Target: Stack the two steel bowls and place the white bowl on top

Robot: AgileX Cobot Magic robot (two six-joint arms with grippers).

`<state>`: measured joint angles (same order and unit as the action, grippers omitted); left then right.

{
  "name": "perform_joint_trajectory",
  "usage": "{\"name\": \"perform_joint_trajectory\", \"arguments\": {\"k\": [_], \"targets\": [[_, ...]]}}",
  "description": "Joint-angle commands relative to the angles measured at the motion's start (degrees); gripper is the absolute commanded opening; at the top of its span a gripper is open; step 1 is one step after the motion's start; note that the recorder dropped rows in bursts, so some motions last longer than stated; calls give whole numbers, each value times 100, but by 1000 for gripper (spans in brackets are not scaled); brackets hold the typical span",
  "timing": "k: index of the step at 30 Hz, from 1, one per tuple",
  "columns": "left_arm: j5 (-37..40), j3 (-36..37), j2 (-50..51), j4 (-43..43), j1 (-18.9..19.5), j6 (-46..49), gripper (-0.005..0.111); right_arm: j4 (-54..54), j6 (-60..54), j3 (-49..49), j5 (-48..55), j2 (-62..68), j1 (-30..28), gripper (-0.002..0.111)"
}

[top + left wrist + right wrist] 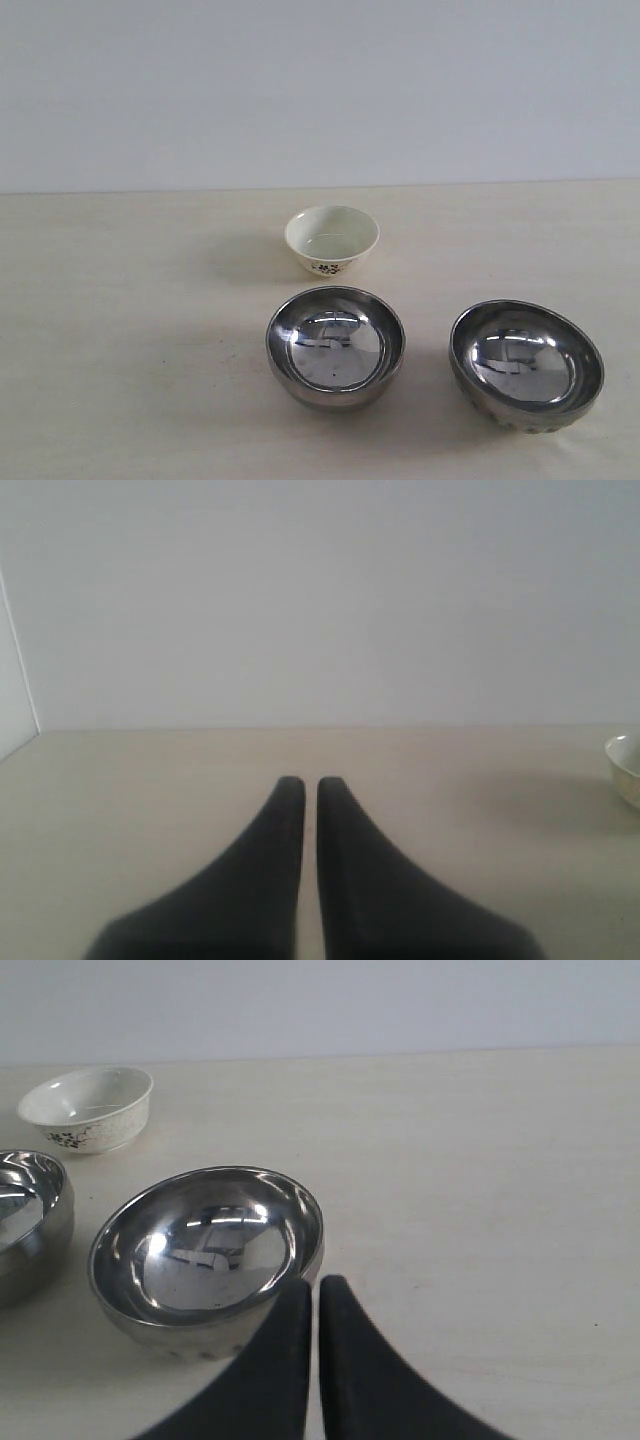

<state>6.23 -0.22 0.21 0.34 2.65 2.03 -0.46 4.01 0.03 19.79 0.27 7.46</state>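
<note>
Two steel bowls stand side by side near the front of the table: one in the middle [336, 346] and one to its right [526, 365]. Behind them sits the white bowl [332, 240] with a dark floral print. No arm shows in the exterior view. In the right wrist view my right gripper [315, 1285] is shut with nothing in it, just beside the rim of the right steel bowl [205, 1250]; the other steel bowl [30, 1220] and the white bowl [88, 1108] lie beyond. My left gripper [311, 784] is shut and empty over bare table, with the white bowl's edge [626, 765] far off.
The beige table [120, 330] runs back to a plain white wall [320, 90]. A white panel edge [15, 670] borders the table in the left wrist view.
</note>
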Motion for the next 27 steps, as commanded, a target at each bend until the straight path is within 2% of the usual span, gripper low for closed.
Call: {"name": "perform_joint_trajectory", "arguments": {"k": [1, 7, 27], "targets": [[312, 22, -21, -157, 8, 139, 4, -7, -10, -3, -20, -27, -20, 0], [1034, 22, -21, -110, 8, 139, 4, -7, -10, -3, -20, -27, -20, 0], [1178, 22, -21, -95, 8, 121, 4, -7, -10, -3, -20, -27, -20, 0]]}}
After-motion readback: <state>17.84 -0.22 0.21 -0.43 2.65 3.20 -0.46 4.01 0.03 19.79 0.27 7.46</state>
